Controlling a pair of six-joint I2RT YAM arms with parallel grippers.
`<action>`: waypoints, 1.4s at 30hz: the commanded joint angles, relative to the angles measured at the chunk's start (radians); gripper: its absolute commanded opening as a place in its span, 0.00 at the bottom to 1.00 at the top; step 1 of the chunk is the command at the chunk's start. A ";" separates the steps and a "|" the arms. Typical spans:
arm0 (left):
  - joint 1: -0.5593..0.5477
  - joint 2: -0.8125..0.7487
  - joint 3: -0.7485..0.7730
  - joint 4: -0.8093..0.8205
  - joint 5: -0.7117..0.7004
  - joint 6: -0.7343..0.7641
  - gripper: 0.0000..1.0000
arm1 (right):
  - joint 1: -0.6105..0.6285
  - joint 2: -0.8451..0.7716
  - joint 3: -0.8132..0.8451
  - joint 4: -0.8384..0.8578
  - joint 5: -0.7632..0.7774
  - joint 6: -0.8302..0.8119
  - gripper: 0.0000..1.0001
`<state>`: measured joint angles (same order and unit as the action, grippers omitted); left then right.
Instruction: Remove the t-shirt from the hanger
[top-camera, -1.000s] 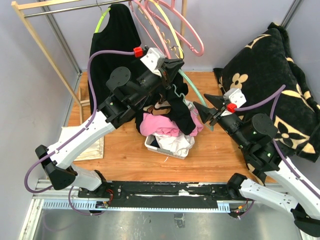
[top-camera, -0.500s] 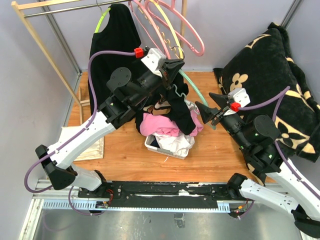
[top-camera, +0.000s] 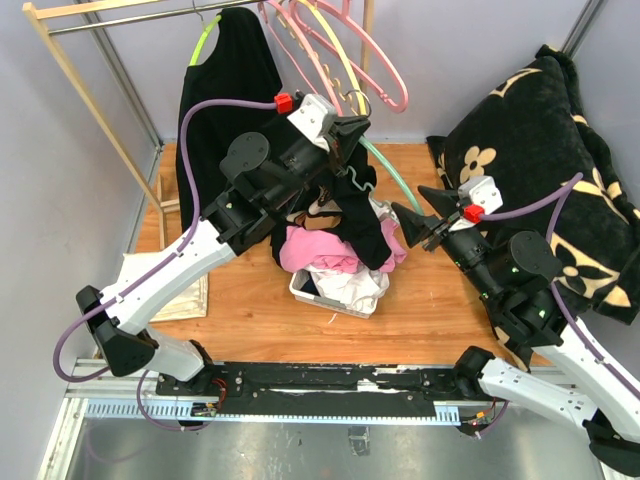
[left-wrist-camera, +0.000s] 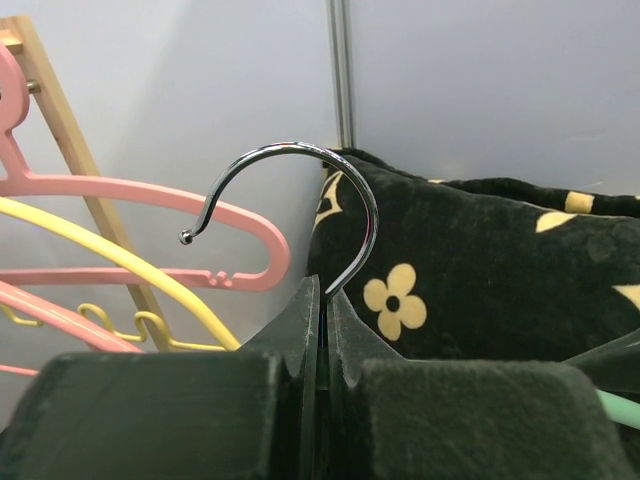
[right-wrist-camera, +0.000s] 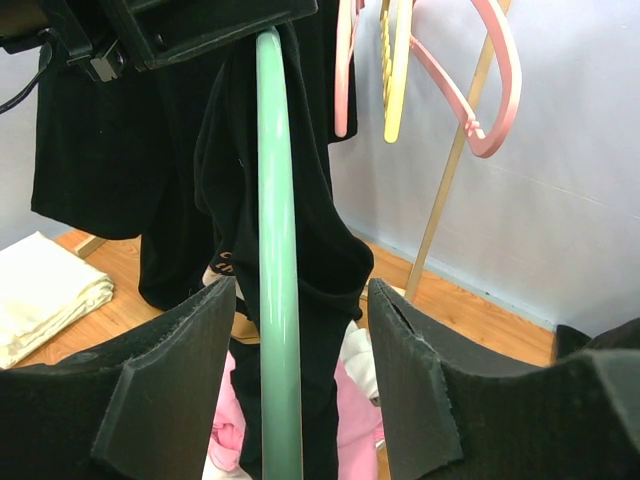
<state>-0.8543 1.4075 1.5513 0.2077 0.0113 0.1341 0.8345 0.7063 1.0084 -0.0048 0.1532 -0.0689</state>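
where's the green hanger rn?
Top view, centre-right: the green hanger slants from the left gripper, shut on its metal hook, down to the right gripper, whose open jaws straddle its lower arm.

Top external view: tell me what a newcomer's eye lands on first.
The left gripper, raised mid-scene, pinches the chrome hook of a green hanger draped with a black t-shirt above a basket. The right gripper stands open astride the hanger's arm. A flowered black blanket fills the right side.

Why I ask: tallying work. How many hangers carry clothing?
2: lime hanger, back left, under a black garment; mint hanger in the left gripper, carrying the black t-shirt. More may be hidden.
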 joint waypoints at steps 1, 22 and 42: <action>-0.007 -0.001 0.050 0.067 -0.009 0.010 0.01 | -0.005 0.005 0.003 0.034 0.015 0.026 0.56; -0.022 -0.042 0.008 0.109 -0.011 -0.001 0.01 | -0.005 0.002 -0.048 0.086 0.111 0.052 0.44; -0.022 -0.016 0.044 0.064 -0.040 0.005 0.02 | -0.005 -0.090 -0.110 0.142 0.043 0.006 0.01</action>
<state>-0.8688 1.3987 1.5463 0.2214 -0.0067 0.1322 0.8402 0.6514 0.9096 0.0624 0.1841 -0.0532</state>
